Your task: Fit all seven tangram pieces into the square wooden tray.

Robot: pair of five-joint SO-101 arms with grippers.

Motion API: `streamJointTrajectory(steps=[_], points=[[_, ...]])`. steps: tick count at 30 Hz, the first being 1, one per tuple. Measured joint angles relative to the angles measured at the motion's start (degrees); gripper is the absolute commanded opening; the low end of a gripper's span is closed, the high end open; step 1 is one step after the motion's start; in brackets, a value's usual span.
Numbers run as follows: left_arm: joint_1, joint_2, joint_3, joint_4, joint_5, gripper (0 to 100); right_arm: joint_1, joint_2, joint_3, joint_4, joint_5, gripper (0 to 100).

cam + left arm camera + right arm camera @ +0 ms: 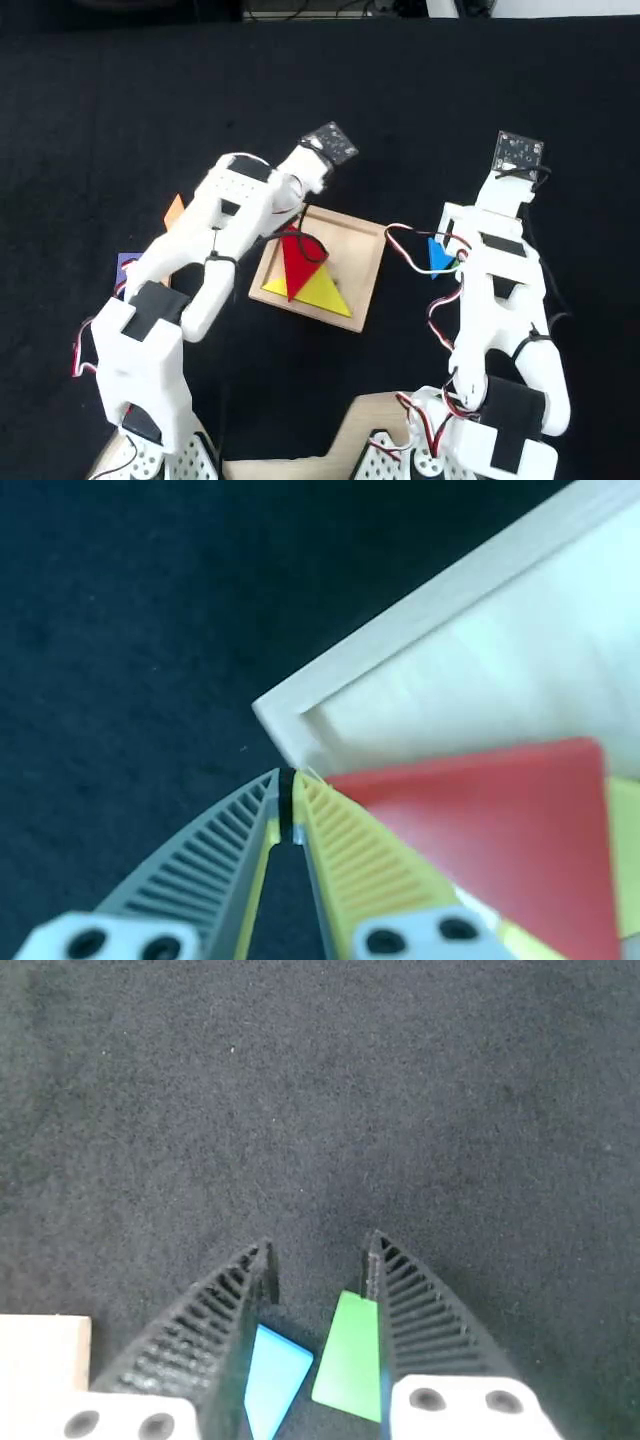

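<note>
The square wooden tray (365, 262) lies mid-table holding a red triangle (298, 260) and a yellow triangle (322, 291). My left gripper (288, 780) is shut, its tips touching just beside the tray's corner (278, 712), at the edge of the red triangle (500, 815). My right gripper (320, 1255) hangs open over the black cloth to the right of the tray. A blue piece (272, 1378) and a green piece (350, 1357) lie flat on the cloth between its fingers. The blue piece (438, 256) sits beside the right arm.
An orange piece (175, 211) and a purple piece (126, 265) lie on the cloth left of the left arm. A corner of the tray (40, 1352) appears by the right gripper. Black cloth covers the table, with open room at the back.
</note>
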Motion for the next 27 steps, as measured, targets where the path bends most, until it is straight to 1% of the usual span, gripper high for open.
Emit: streamJointTrajectory(steps=[7, 14, 16, 19, 21, 24, 25, 27], points=[[3.6, 0.0, 0.7, 0.0, 0.44, 3, 0.0, 0.0, 0.0, 0.0, 0.0, 14.8], [4.04, 0.0, -0.53, 0.26, 0.44, 3, 0.0, 0.0, 0.0, 0.0, 0.0, 14.8], [3.78, -0.09, -3.6, 3.69, 0.79, 3, 0.0, 0.0, 0.0, 0.0, 0.0, 14.8], [4.48, -2.9, -8.62, 13.27, 3.87, 3, 0.0, 0.0, 0.0, 0.0, 0.0, 14.8], [7.21, -5.71, -10.81, 21.19, 4.75, 3, 0.0, 0.0, 0.0, 0.0, 0.0, 14.8], [13.27, -9.41, -11.08, 33.32, 6.33, 3, 0.0, 0.0, 0.0, 0.0, 0.0, 14.8], [14.95, -10.55, -10.2, 34.81, 7.47, 3, 0.0, 0.0, 0.0, 0.0, 0.0, 14.8], [16.7, -12.75, -6.68, 33.93, 11.52, 3, 0.0, 0.0, 0.0, 0.0, 0.0, 14.8]])
